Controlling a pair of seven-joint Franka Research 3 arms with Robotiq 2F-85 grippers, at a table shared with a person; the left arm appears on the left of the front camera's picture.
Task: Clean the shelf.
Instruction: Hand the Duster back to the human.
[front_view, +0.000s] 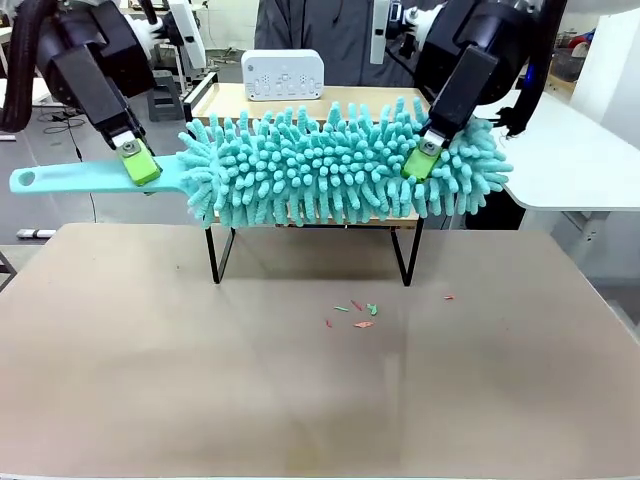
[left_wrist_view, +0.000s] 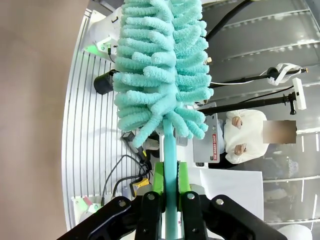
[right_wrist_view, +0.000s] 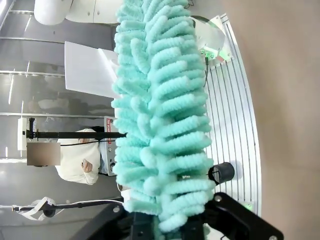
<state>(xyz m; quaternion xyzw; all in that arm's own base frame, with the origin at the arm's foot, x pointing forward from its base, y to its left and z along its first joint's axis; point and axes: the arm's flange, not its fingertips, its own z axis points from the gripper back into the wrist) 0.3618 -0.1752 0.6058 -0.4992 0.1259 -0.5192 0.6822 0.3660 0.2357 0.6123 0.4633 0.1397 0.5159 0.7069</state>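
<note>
The shelf (front_view: 310, 100) is sitting at twelve o'clock on the table (front_view: 300, 400), at the far edge. I am seeing a light wooden top board in a thin black metal frame, with two black legs showing below at the front; most of it is hiding behind the duster (front_view: 340, 160). A white box (front_view: 283, 74) with small buttons is standing on the top board, toward its back edge.

The duster is a long teal thing, shaggy with soft chenille fingers, ending in a flat smooth plastic handle (front_view: 70, 178) with a hole at its tip, pointing to nine o'clock. It is lying level across the front of the shelf.

My left gripper (front_view: 140, 163) is straddling the handle just beside the fluffy head; in my left wrist view the green pads (left_wrist_view: 158, 177) are sitting on either side of it, with a thin gap on at least one side, so I cannot tell whether I am gripping it. My right gripper (front_view: 419, 160) is buried in the fluff near the three o'clock end, clamped down on the duster.

The table is a smooth matte beige. Small red and green scraps (front_view: 358, 312) are lying on it at six o'clock from the shelf. White tables are standing at the right, and a person in dark clothes is standing behind the shelf.
</note>
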